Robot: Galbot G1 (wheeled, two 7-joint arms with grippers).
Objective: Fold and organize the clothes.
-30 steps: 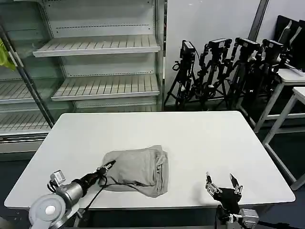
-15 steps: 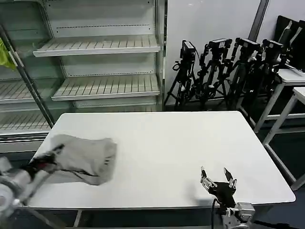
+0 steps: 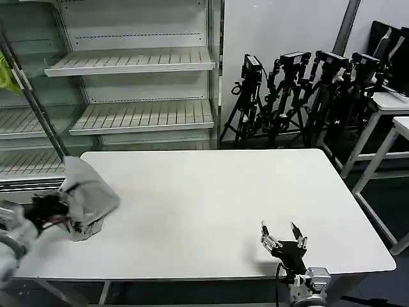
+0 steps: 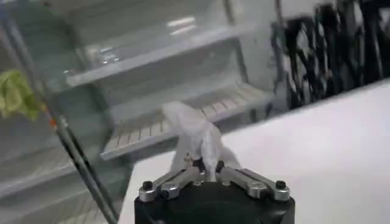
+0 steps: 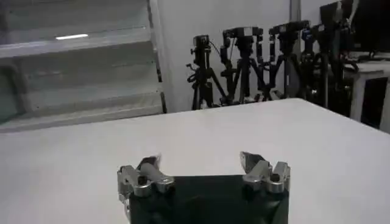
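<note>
Left gripper [image 3: 61, 208], clamped on the folded grey shirt [image 3: 89, 195], has carried it off-centre to the table's [image 3: 223, 192] left edge; right gripper [image 3: 282, 235] waits, fingers apart

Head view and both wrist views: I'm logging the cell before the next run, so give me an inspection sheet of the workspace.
Surface: white table, bare but for the shirt at its left edge.
Job's things: one grey shirt, bunched, gripped and lifted at the table's left edge.
Clutter: nothing seen on the table.
Grippers: left gripper shut on the shirt; right gripper open, empty, over the table's near right edge.
Cables: a dark cable below the right gripper.
Surroundings: bare shelves behind, a yellow-green cloth far left, tripods to the right.
</note>
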